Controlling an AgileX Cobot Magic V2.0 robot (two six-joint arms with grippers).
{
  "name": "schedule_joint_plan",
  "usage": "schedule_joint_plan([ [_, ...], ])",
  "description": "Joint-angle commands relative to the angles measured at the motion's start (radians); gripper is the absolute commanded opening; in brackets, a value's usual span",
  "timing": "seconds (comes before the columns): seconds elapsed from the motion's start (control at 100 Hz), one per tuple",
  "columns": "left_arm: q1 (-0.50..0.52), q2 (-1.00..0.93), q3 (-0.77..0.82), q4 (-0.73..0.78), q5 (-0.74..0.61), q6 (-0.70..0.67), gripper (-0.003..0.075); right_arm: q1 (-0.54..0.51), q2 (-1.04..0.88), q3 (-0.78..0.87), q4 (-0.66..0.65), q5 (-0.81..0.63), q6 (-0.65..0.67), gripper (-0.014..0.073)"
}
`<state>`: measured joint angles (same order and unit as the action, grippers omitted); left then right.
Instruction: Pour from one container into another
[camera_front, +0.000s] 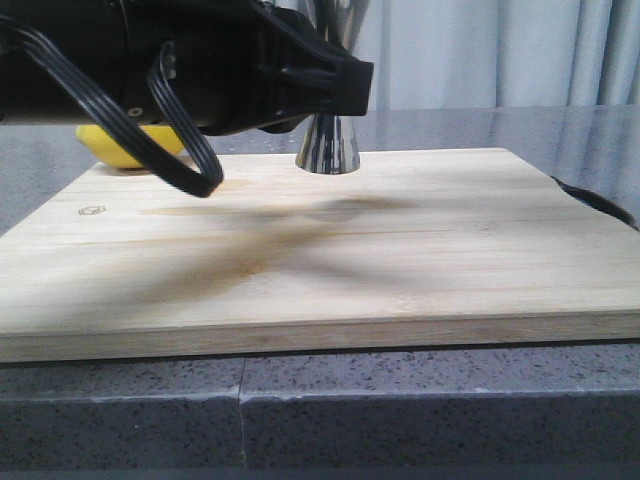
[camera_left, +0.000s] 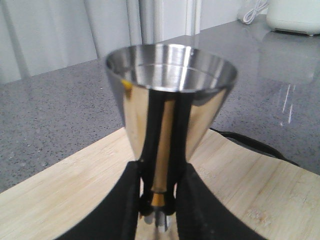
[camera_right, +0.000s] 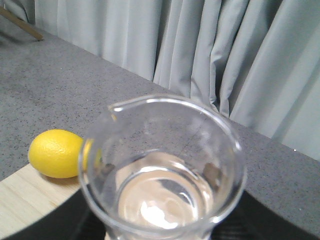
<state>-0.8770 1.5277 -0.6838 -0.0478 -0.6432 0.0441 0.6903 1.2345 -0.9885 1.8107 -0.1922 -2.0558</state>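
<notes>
Beaker (camera_right: 162, 170): thin clear glass, breakable and slick, best held low on its wall. It sits upright in the right gripper (camera_right: 160, 232), liquid inside. The left gripper (camera_left: 157, 207) pinches the steel jigger (camera_left: 170, 95) at its waist, held above the wooden board (camera_front: 400, 250).

one steel jigger (camera_left: 172, 95), one glass beaker (camera_right: 165, 170), one lemon (camera_right: 55, 153), one wooden board (camera_front: 330, 260)
</notes>
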Motion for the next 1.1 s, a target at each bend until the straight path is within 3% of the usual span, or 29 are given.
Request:
schedule_joint_plan([
  [0.0,-0.006,-0.040,-0.029,0.000,-0.084,-0.008,-0.0019,-0.005,-0.023,-0.038,-0.025,0.018,-0.023,0.0206],
  [0.22,-0.006,-0.040,-0.029,0.000,-0.084,-0.008,-0.0019,-0.005,-0.023,-0.038,0.028,0.013,-0.125,0.0206],
  [1.09,-0.006,-0.040,-0.029,0.000,-0.084,-0.008,-0.0019,-0.036,-0.023,-0.041,0.028,0.049,-0.061,0.0206],
])
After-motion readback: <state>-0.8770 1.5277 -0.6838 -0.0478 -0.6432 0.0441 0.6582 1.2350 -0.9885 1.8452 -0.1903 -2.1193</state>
